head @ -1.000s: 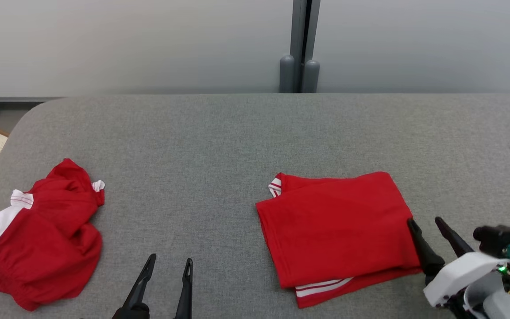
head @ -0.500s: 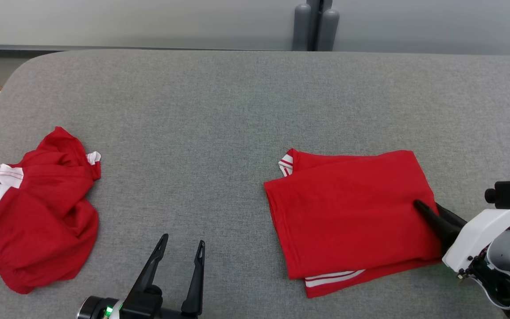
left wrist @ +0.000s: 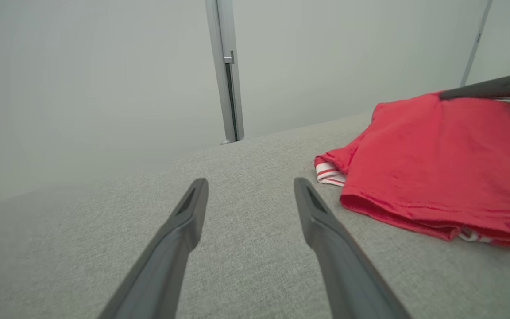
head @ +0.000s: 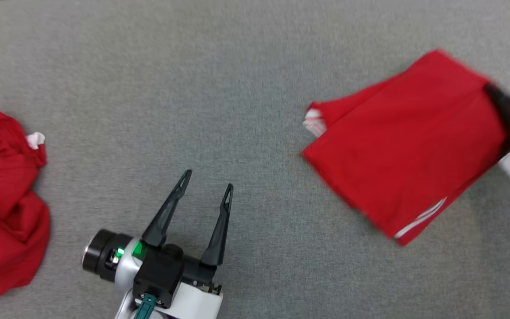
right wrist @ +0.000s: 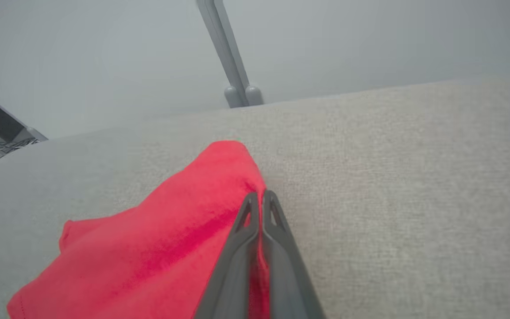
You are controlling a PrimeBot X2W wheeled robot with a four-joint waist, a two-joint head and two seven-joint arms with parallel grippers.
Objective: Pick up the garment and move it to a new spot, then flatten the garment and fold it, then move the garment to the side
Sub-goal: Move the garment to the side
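Head view: the folded red garment [head: 405,146] lies aslant on the grey table [head: 193,66]. It spreads leftward from the right pincer [head: 494,93], whose fingers are clamped together on its right edge. The left pincer [head: 208,180] hovers empty with its fingers apart. The folded garment is well off to its right and a crumpled red garment [head: 2,199] is off to its left.

Left wrist view: ahead and to the right of the spread fingers, the garment's far side rises to the right pincer while its near hem rests on the table.

Right wrist view: the closed pincer pinches a corner. Bare table opens to its right and ahead, as far as the edge by a grey post [right wrist: 228,57].

Flattening and folding look done. What remains is carrying the garment aside and letting go. The table's right edge is out of sight.
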